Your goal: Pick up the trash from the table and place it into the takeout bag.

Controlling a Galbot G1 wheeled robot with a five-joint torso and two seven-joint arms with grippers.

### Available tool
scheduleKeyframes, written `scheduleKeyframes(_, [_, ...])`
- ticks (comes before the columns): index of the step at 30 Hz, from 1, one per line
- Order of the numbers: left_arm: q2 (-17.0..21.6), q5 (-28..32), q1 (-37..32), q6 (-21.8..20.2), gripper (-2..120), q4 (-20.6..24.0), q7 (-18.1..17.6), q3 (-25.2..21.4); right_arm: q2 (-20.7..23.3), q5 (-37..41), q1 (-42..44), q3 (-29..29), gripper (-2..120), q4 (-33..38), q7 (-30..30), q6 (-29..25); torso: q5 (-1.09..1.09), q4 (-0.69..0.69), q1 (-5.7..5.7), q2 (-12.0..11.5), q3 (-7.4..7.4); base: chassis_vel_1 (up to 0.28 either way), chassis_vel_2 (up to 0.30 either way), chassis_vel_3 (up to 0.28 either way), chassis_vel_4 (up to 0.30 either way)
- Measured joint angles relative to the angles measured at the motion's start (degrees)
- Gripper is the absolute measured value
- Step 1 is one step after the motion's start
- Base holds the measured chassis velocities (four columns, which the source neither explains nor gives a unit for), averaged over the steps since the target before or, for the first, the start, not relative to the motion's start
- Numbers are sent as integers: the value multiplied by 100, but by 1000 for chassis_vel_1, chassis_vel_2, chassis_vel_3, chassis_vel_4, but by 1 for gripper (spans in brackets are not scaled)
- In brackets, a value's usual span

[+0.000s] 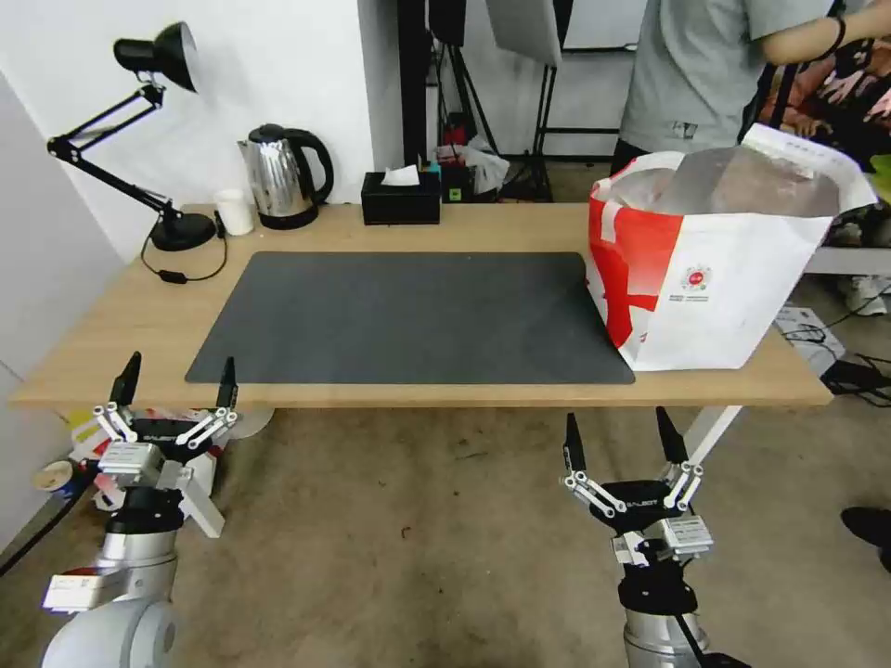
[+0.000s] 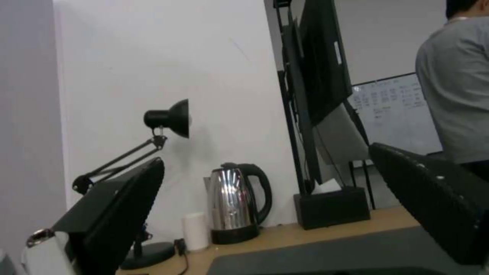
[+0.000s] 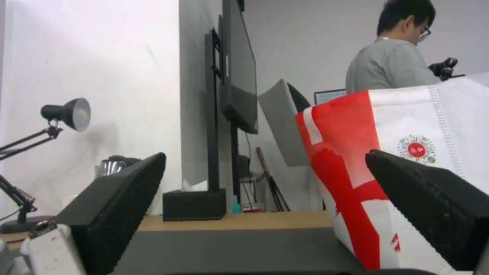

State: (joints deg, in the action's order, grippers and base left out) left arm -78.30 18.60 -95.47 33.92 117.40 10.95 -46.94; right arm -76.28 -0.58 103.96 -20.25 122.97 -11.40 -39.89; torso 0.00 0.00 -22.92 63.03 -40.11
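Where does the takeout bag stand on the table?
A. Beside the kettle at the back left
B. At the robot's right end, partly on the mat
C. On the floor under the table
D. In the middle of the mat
B: the bag stands at the table's right end, its corner overlapping the mat.

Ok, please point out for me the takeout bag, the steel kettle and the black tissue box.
takeout bag [image 1: 705, 278], head view: on its white front panel by the red logo.
steel kettle [image 2: 232, 202], left wrist view: on its shiny body.
black tissue box [image 1: 400, 200], head view: on its front side.
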Motion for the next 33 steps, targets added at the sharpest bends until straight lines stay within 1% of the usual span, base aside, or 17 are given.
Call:
scheduleKeyframes(5, [-62, 1, -112, 72, 100, 1, 77, -4, 0, 0, 0, 0, 100, 0, -1, 0, 0, 0, 0, 0, 0, 0, 0, 0, 0])
scheduleKeyframes(13, [-202, -3, -395, 301, 100, 17, 239, -69, 0, 0, 0, 0, 100, 0, 0, 0, 0, 0, 0, 0, 0, 0, 0, 0, 0])
scheduleKeyframes(19, [-232, -9, -514, 443, 100, -33, 321, -88, 0, 0, 0, 0, 100, 0, 0, 0, 0, 0, 1, 0, 0, 0, 0, 0, 0])
scheduleKeyframes(23, [-302, -10, -555, 600, 100, -141, 438, -79, 0, 0, 0, 0, 100, 0, 0, 0, 0, 0, 0, 0, 0, 0, 0, 0, 0])
scheduleKeyframes(25, [-312, -10, -559, 613, 100, -154, 448, -75, 0, 0, 0, 0, 100, 0, 0, 0, 0, 0, 0, 0, 0, 0, 0, 0, 0])
scheduleKeyframes(28, [-407, -7, -549, 791, 100, -343, 557, -30, 0, 0, 0, 0, 100, 0, 0, 0, -1, 0, 1, 0, 0, 0, 0, 0, 0])
scheduleKeyframes(33, [-489, -6, -518, 943, 100, -540, 600, 21, 0, 0, 0, 0, 100, 0, 0, 0, -1, 0, 0, 0, 0, 0, 0, 0, 0])
